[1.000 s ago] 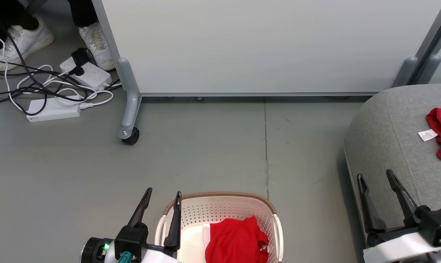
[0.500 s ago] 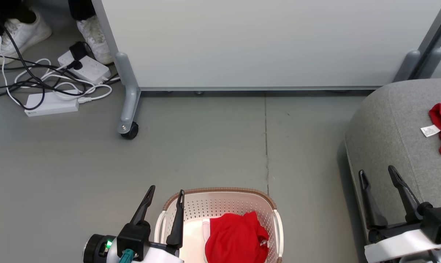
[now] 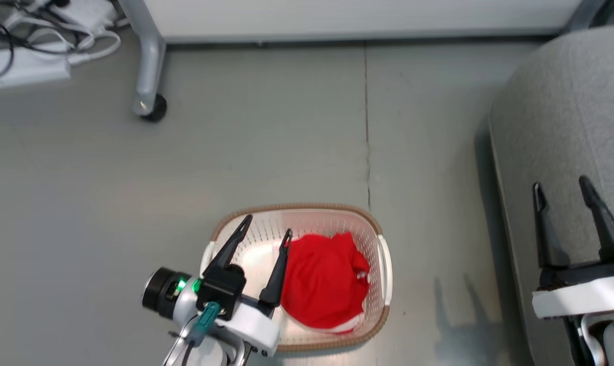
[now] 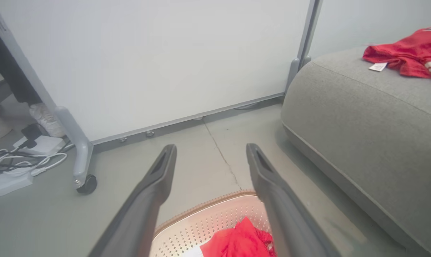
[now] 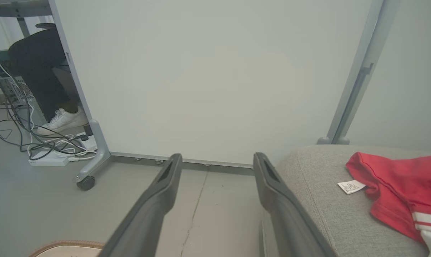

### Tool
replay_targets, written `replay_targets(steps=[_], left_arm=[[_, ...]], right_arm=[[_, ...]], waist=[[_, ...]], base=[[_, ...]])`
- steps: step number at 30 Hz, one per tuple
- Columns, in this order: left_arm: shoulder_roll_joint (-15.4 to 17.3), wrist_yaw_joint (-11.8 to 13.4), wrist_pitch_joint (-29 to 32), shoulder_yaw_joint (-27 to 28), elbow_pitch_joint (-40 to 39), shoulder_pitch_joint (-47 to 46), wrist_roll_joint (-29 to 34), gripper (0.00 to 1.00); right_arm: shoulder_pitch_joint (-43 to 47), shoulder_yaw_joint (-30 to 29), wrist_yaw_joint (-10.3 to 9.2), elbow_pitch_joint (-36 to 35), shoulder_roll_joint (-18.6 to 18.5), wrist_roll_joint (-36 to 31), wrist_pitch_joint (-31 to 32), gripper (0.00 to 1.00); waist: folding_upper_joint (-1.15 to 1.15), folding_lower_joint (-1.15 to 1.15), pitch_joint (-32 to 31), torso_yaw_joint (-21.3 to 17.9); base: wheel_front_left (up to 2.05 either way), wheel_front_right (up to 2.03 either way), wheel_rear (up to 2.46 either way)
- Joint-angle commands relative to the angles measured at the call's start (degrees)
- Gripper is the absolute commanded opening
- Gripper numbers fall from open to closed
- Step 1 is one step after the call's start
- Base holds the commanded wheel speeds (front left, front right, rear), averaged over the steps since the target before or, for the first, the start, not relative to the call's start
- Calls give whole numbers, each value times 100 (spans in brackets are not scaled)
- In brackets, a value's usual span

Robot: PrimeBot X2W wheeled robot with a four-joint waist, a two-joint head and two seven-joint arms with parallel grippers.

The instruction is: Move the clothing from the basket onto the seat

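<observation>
while the white power strips [image 3: 24, 71] and their cables are lying on the grey floor [image 3: 266, 132] at the far left, a grey leg with a black caster [image 3: 151, 104] is standing just beside them under a pale panel [image 3: 357, 18]. the left gripper [image 3: 268, 224] is hovering above the left half of the basket [image 3: 296, 208], and its two dark fingers are standing spread apart, holding nothing. the basket is sitting on the floor, and a red garment [image 3: 322, 279] is lying crumpled inside it, filling the right half, with white trim showing at its lower edge. to the right, well apart from the basket, the grey seat [image 3: 556, 127] is standing on the floor. the right gripper [image 3: 560, 182] is hanging over the seat's edge with its fingers also spread wide and empty. in the right wrist view a second red garment [image 5: 397, 182] with a white striped hem is resting on the seat, and its white label tag [image 5: 351, 186] is lying flat on the cushion beside it.
</observation>
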Motion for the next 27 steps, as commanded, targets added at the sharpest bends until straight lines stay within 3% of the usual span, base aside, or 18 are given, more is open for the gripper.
replay_targets(steps=[1,15,22,27], left_arm=[[25,-36,0,-66,95,-283,120,100],[176,-455,-1,-679,1472,-2100,795,100],[279,-883,-1,-922,2858,-3078,836,100],[338,-933,-1,-1120,4008,-3744,1005,100]], right_arm=[[-143,-65,1,-58,-36,-43,-27,100],[-698,3,1,-614,44,-130,-27,100],[-866,186,1,-774,164,-224,-28,100],[-910,344,1,-853,233,-169,-28,100]], waist=[[0,0,748,-191],[0,0,2658,-795],[0,0,3271,-1070],[0,0,3623,-1285]], base=[[0,0,0],[0,0,0],[0,0,0],[0,0,0]])
